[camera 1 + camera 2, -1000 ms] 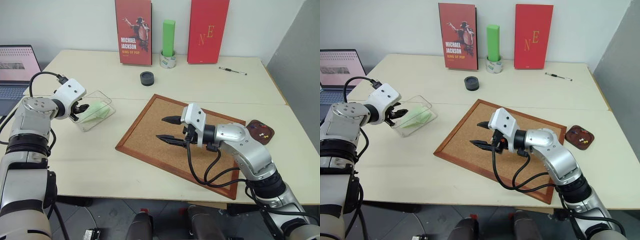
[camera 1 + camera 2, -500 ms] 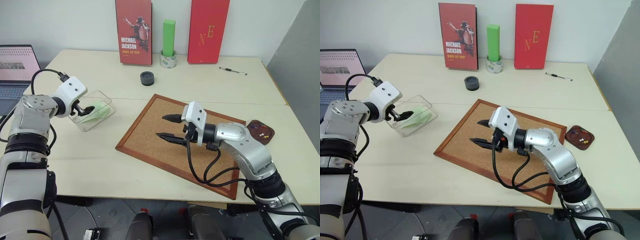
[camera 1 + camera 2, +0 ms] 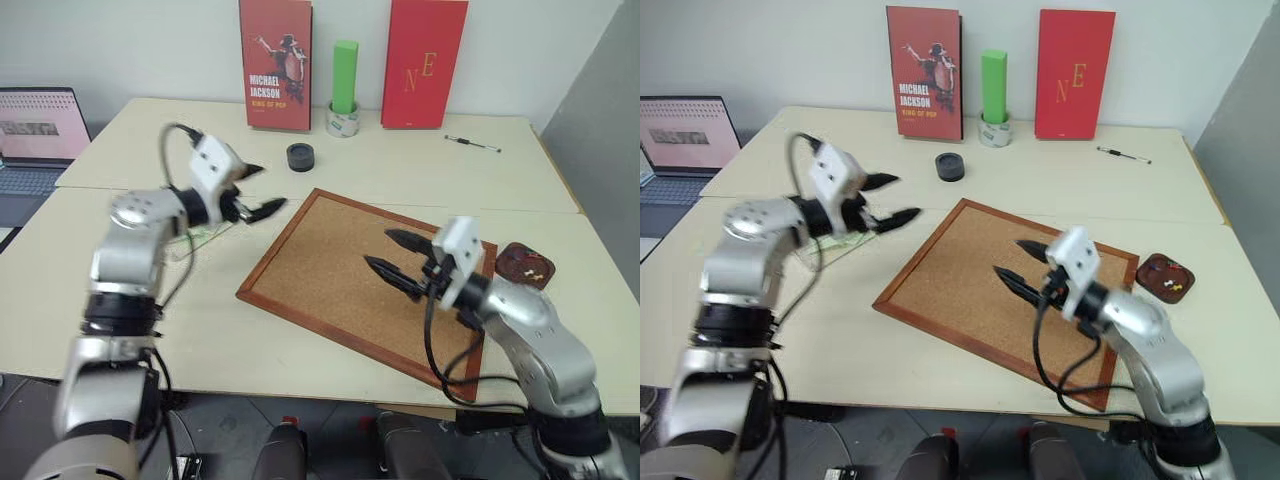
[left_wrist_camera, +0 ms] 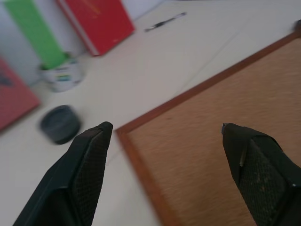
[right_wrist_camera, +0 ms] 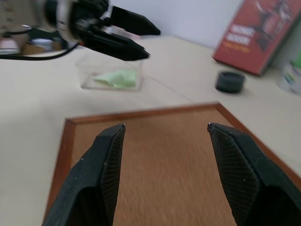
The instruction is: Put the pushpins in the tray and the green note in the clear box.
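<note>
The pale green note (image 5: 117, 77) lies inside the clear box (image 5: 88, 79), which stands on the table left of the cork board (image 3: 340, 280). My left gripper (image 3: 268, 188) hangs open and empty above the table between the box and the board's far-left corner, pointing right. My right gripper (image 3: 378, 249) is open and empty over the middle of the board, pointing left. At the board's right end sits the small dark reddish-brown tray (image 3: 512, 258), with tiny pushpins (image 3: 529, 268) showing as dots in it.
A black round disc (image 3: 300, 157) sits beyond the board. At the back stand two red books, a tall green block (image 3: 344, 75) in a tape roll, and a pen (image 3: 470, 143). A laptop (image 3: 35, 125) is at the far left.
My left gripper has opened, come out of the clear box and swung right toward the board, leaving the note in the box. My right gripper has drifted right over the board.
</note>
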